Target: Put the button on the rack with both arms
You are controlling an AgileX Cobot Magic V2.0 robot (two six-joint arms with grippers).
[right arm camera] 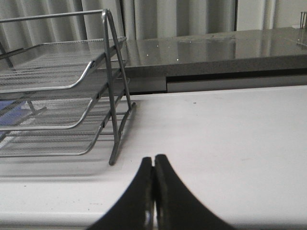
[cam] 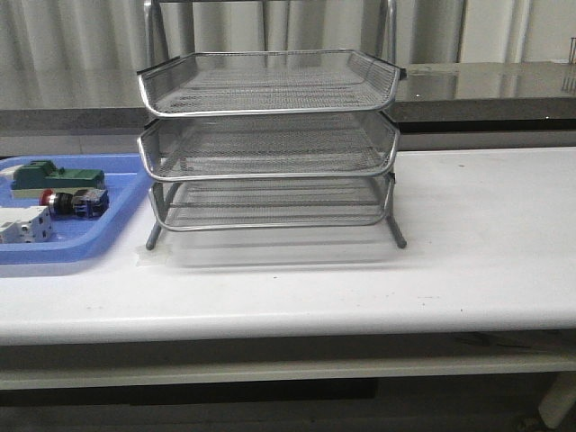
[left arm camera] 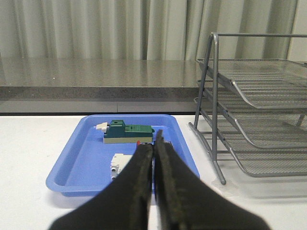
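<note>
- Writing: no legible label or brand on any item.
- Blue tray (cam: 117, 225), on the white table (cam: 468, 261) left of the rack (cam: 270, 135), holds three items: green block (cam: 49, 175), white component (cam: 22, 225), and the button (cam: 76, 202) lying between them, red head toward the left.
- All three rack tiers carry nothing.
- Front view shows neither arm.
- Left gripper (left arm camera: 154, 143), seen in its wrist view only: jaws pressed together, holding nothing, button largely hidden behind them.
- Right gripper (right arm camera: 153, 165): jaws likewise together, over bare table beside the rack's leg.
</note>
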